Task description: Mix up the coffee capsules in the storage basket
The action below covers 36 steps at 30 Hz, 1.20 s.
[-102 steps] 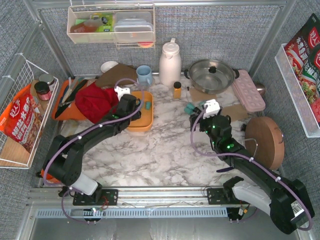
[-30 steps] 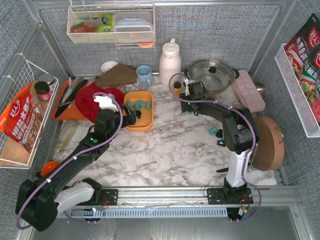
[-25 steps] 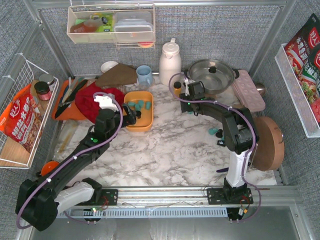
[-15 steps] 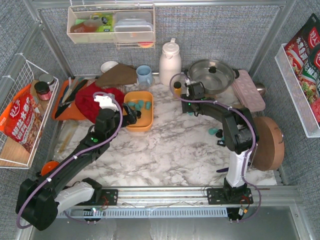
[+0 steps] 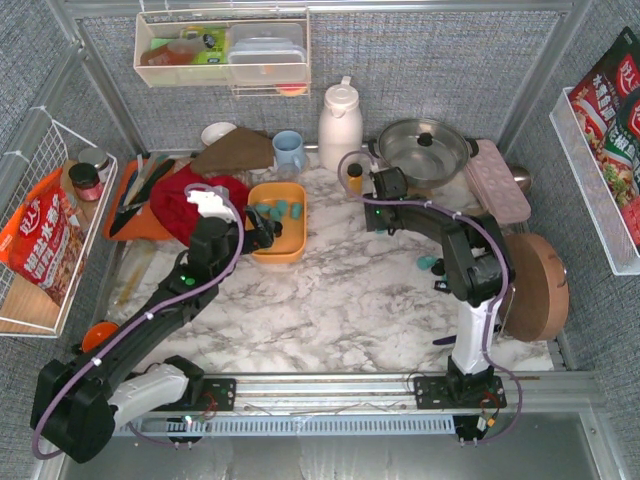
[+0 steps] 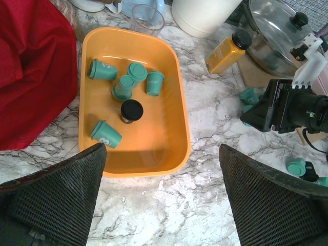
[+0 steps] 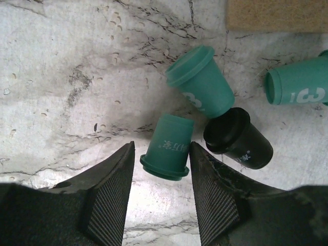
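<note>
The orange storage basket [image 5: 283, 250] [image 6: 182, 102] holds several teal coffee capsules [image 6: 123, 87] and one black capsule [image 6: 131, 110]. My left gripper [image 5: 258, 232] [image 6: 161, 150] hovers wide open over the basket's near edge, holding nothing. More capsules lie loose on the marble near the right arm [image 5: 430, 263] [image 6: 250, 96]. My right gripper [image 5: 372, 212] [image 7: 161, 146] is down at the table, its fingers close on either side of a lying teal capsule [image 7: 169, 143]. The right finger touches it and a thin gap shows at the left one. Another teal capsule [image 7: 200, 87] and a black capsule [image 7: 238, 138] lie just beyond.
An amber bottle [image 5: 354, 178] stands close behind the right gripper, with a steel pot [image 5: 425, 150], a white thermos [image 5: 339, 125] and a pink egg tray [image 5: 497, 180] along the back. A red cloth [image 5: 190, 200] lies left of the basket, a blue cup [image 5: 288, 150] behind it.
The right gripper's fingers have drawn in around the teal capsule and the wrist has moved down and across. The left arm has risen and opened.
</note>
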Available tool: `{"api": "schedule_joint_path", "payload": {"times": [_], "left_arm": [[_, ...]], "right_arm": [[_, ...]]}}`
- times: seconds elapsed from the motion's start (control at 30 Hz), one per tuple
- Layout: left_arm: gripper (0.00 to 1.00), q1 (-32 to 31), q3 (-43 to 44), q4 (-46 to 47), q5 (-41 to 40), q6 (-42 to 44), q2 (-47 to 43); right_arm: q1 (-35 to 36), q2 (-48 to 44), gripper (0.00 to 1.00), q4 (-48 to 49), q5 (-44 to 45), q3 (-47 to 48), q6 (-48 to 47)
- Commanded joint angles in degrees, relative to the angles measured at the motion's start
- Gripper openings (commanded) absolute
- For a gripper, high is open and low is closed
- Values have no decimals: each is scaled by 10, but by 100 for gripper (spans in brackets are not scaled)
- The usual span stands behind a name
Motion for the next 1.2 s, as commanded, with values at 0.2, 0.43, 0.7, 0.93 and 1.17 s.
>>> {"api": "schedule_joint_path", "payload": {"times": [0.2,0.43,0.7,0.93,1.17], "left_arm": [[99,1,-1,19,3,-1,-5],[99,1,-4,19,1,-1,-6],[99,1,-4,21,-1,-2,-6],[99,1,1,23,12,-6,5],[98,0,23,29,58,-12,29]], "right_arm": [[10,29,48,-39,47,36,18],[13,31,42,-45,69,35,22],[17,-26,29,0,35,-10,-7],[26,-157,28,114,-73,-134,-52],[53,-325,28,358,-202,-335,-113]]}}
